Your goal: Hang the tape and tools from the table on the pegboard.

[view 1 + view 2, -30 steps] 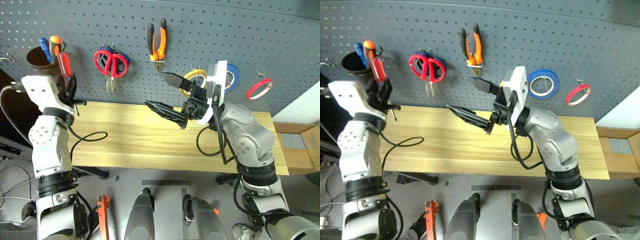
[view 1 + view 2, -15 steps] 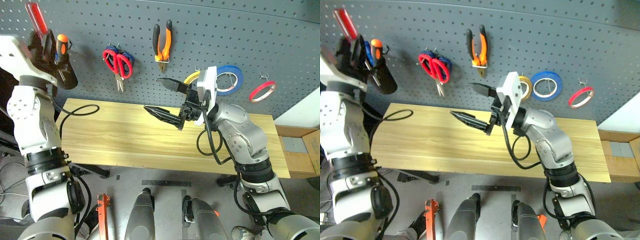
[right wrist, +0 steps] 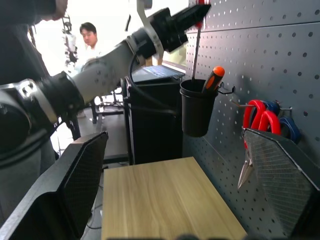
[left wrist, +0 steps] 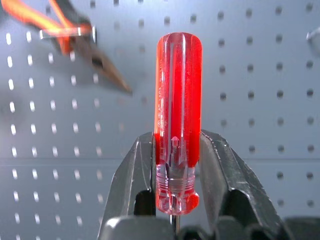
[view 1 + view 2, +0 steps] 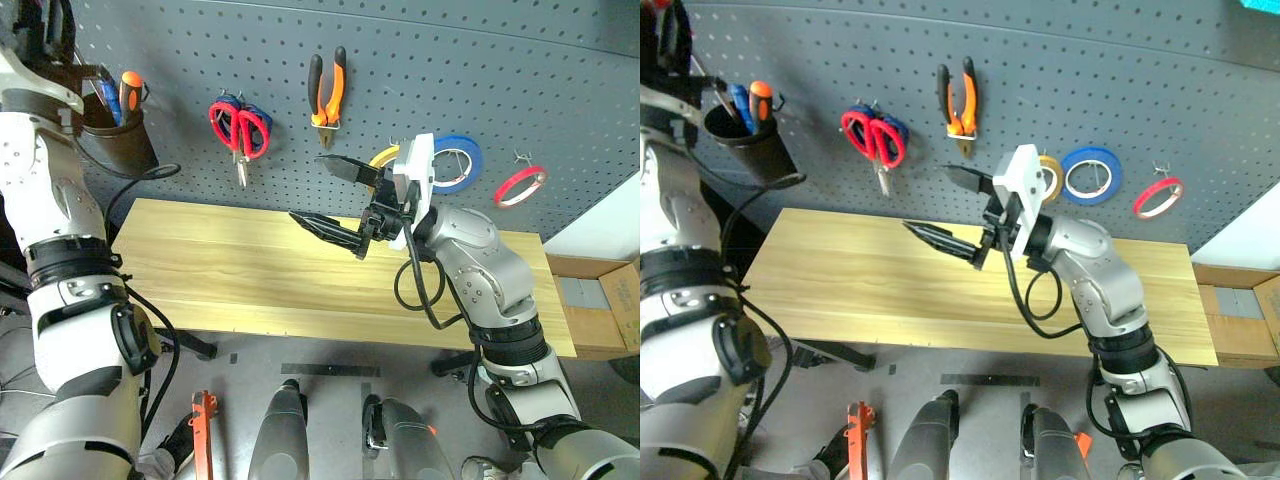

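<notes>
head view: right gripper (image 5: 338,195) hangs above the table (image 5: 250,270), jaws spread wide, empty. left wrist view: left gripper (image 4: 177,165) clamps the red-handled screwdriver (image 4: 178,115) upright before the pegboard (image 4: 260,75). right wrist view: its shaft hangs above the black cup (image 3: 196,107).

We note a matt dark grey pegboard (image 5: 520,60), evenly perforated, with thin bare metal wire hooks. The table (image 5: 250,275) top looks like light yellowish wood, smooth with a faint sheen and visible grain. The screwdriver (image 4: 178,120) handle is clear red glossy plastic over a slim metal shaft. The cup (image 3: 196,107) on the pegboard is matt black. The right gripper (image 5: 335,195) has finely textured black finger pads.
</notes>
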`<action>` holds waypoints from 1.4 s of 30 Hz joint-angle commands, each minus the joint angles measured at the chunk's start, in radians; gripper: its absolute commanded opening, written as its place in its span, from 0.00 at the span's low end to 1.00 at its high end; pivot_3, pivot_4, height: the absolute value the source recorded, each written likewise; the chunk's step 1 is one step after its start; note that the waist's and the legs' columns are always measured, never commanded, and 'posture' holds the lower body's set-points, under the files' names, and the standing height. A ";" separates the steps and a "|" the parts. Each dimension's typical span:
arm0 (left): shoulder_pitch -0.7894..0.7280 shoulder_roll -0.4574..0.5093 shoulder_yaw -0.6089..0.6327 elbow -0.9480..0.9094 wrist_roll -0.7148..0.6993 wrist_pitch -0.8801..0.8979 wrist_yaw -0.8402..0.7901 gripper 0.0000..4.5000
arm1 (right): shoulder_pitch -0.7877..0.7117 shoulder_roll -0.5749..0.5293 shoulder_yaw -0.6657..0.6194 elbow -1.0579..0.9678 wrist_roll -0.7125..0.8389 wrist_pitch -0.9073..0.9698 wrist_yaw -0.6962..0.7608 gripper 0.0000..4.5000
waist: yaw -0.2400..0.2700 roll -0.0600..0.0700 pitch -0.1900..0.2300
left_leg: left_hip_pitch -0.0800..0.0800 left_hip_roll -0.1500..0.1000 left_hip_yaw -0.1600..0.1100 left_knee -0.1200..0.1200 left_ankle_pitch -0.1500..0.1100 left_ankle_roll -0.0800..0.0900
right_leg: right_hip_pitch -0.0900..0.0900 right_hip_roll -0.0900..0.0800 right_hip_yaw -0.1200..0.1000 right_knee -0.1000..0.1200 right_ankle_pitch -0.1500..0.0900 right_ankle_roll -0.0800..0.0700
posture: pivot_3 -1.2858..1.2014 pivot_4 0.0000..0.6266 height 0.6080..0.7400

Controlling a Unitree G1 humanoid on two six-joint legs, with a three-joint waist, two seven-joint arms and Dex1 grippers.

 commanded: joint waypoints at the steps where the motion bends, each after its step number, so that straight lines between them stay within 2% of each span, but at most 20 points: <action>1: -0.047 0.028 -0.002 0.034 0.008 -0.065 -0.011 0.19 | 0.003 0.000 -0.011 -0.028 0.000 -0.026 -0.005 1.00 | 0.000 0.000 -0.004 | 0.000 0.000 0.000 0.000 0.000 0.000 | 0.000 0.000 0.000 0.000 0.000 0.000 | 0.60 0.26 1.00; 10: -0.076 0.055 -0.022 0.155 0.051 -0.186 -0.007 0.19 | 0.006 0.002 -0.012 -0.028 -0.004 -0.027 -0.007 1.00 | 0.000 -0.003 -0.016 | 0.000 0.000 0.000 0.001 0.000 0.000 | 0.000 0.000 0.000 0.001 0.000 0.000 | 0.60 0.25 1.00; 23: -0.058 0.029 -0.060 0.253 0.103 -0.351 0.021 0.19 | 0.010 0.002 -0.010 -0.032 -0.005 -0.023 -0.011 1.00 | 0.000 -0.005 -0.021 | 0.002 0.000 0.000 0.005 0.001 -0.001 | 0.000 0.000 0.000 0.010 0.000 0.000 | 0.60 0.25 1.00; 42: -0.070 0.002 -0.094 0.329 0.123 -0.408 0.039 0.19 | 0.028 -0.012 -0.011 -0.071 0.009 0.007 -0.029 1.00 | 0.000 -0.006 -0.023 | 0.003 0.000 0.000 0.007 0.002 -0.001 | 0.000 0.000 0.002 0.013 0.001 0.000 | 0.59 0.30 1.00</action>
